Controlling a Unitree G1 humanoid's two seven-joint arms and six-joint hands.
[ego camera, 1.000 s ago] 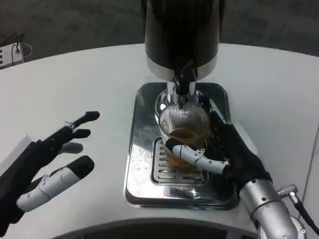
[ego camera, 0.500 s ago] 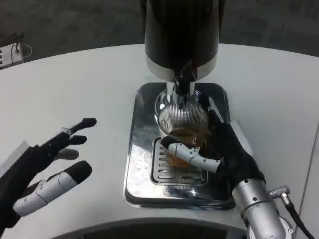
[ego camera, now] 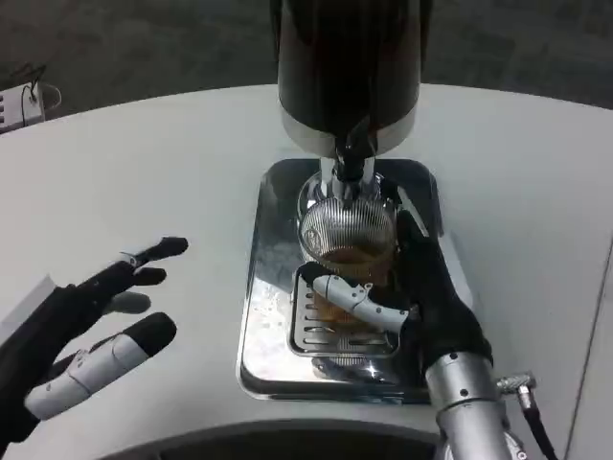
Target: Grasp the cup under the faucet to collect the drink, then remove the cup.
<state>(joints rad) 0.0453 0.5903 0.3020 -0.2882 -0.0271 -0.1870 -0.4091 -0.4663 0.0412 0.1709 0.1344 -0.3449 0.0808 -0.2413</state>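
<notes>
A ribbed clear glass cup (ego camera: 347, 240) with amber drink in it stands on the slotted grate of the steel drip tray (ego camera: 273, 287), directly under the dispenser's faucet (ego camera: 351, 168). My right hand (ego camera: 417, 297) is closing around the cup from its right side, thumb across the cup's front and fingers behind it. My left hand (ego camera: 91, 331) hovers over the table at the left, well apart from the tray, fingers spread and holding nothing.
The tall black and steel drink dispenser (ego camera: 347, 67) rises behind the cup, its body overhanging the tray. A white device with cables (ego camera: 21, 103) sits at the far left table edge. White tabletop (ego camera: 163, 182) lies between my left hand and the tray.
My right forearm and hand have shifted left toward the cup while closing around it. My left hand has stayed almost still. The cup stays under the faucet.
</notes>
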